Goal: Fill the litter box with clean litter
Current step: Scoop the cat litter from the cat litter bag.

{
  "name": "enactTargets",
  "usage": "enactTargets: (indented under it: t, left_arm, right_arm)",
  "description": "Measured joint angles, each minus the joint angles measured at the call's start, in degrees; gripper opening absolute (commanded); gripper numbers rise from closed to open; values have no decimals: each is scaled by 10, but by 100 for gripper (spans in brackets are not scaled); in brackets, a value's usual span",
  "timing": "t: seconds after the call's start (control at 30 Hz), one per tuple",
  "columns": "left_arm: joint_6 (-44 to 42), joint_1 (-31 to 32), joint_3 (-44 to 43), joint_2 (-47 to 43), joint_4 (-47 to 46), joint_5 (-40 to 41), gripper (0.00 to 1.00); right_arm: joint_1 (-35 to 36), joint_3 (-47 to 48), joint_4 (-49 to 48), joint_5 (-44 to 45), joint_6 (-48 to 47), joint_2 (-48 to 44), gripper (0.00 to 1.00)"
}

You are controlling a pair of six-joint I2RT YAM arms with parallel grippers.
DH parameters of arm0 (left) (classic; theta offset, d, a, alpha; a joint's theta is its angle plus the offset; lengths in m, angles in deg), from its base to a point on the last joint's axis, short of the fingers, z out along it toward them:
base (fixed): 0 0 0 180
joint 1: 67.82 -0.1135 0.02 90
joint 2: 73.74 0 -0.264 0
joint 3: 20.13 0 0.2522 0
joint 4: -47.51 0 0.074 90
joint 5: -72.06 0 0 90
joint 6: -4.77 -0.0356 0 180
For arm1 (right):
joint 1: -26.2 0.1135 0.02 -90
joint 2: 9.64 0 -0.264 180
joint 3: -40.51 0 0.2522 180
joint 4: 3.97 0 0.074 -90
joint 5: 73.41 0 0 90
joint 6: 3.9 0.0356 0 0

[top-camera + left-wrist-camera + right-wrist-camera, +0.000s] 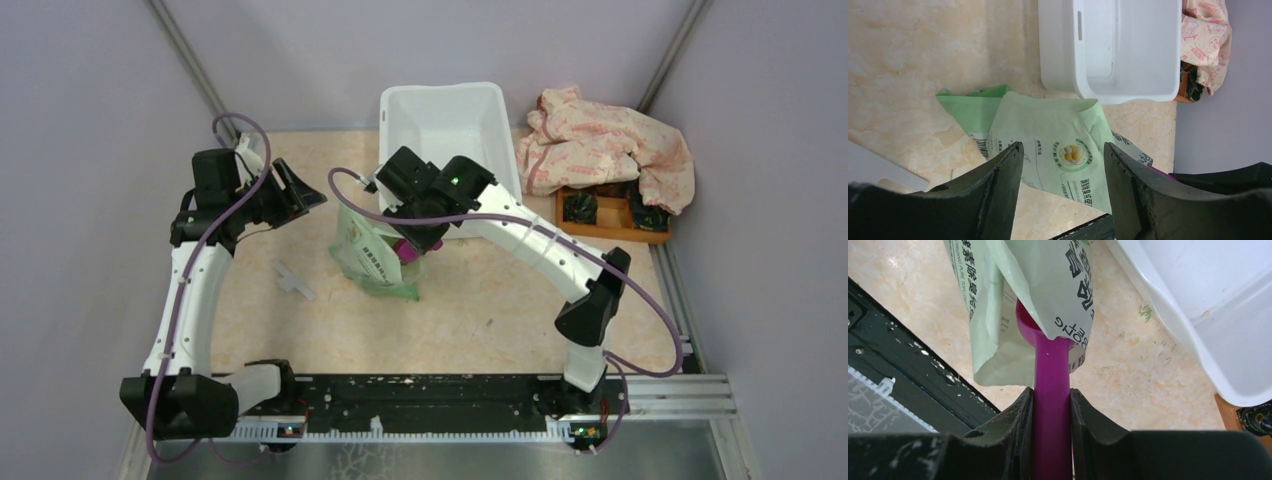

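Right pincer pinches the magenta scoop, bowl inside the bag for loading; left pincer, spread and empty, hovers at the bag's ten o'clock.

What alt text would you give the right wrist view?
The right gripper is shut on the handle of a magenta scoop, whose bowl is tucked into the open mouth of a green-and-white printed bag. To the upper right, a corner of the white litter box sits on the beige table, with no litter visible in it.
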Motion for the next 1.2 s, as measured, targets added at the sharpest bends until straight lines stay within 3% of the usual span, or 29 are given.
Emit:
enactTargets:
  t: [0.33,0.77,1.2]
  left_arm:
    - [-25,-2,1,1,5,12,65]
    - [-56,-2,13,25,12,55,65]
    - [-59,-2,45,27,10,68,64]
  right_arm:
    - [1,22,12,29,-10,18,0]
    - [64,22,13,63,-15,71,0]
    - [49,37,-24,72,-41,127,0]
